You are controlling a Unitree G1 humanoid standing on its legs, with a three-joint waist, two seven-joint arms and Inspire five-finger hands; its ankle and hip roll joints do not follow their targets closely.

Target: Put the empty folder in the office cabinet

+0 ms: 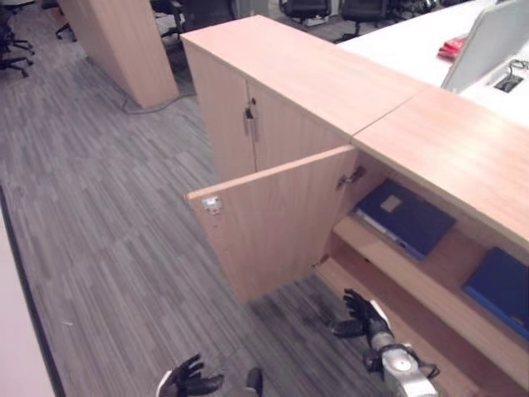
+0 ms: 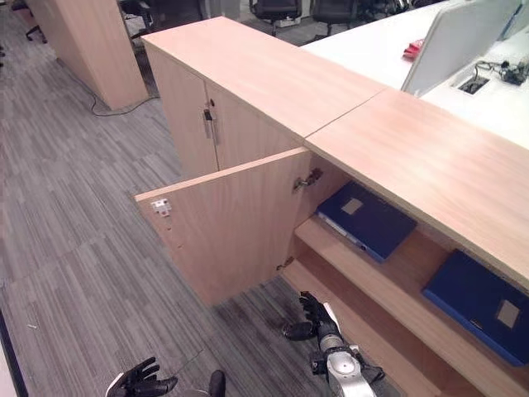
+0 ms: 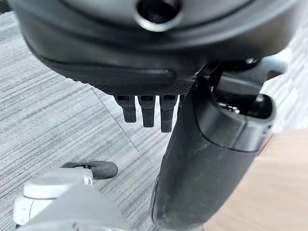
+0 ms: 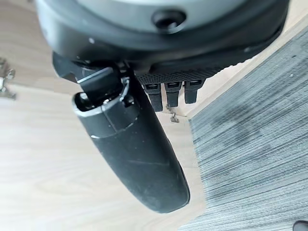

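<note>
Folders lie flat on the upper shelf [image 2: 388, 285] of the open cabinet [image 1: 430, 141]: one blue folder [image 1: 404, 218] near the hinge side, its long axis running along the shelf, parallel to its front edge, and a second folder [image 2: 479, 304] further right, lying the same way. The door [image 1: 269, 219] stands swung out over grey striped carpet [image 1: 107, 215]. Right hand [image 1: 362, 313] hangs below the shelf, fingers loosely spread, holding nothing. Left hand [image 1: 188, 380] is low over the carpet, fingers relaxed and empty. Behind are a white desk [image 1: 413, 41] and office chairs [image 2: 273, 10].
</note>
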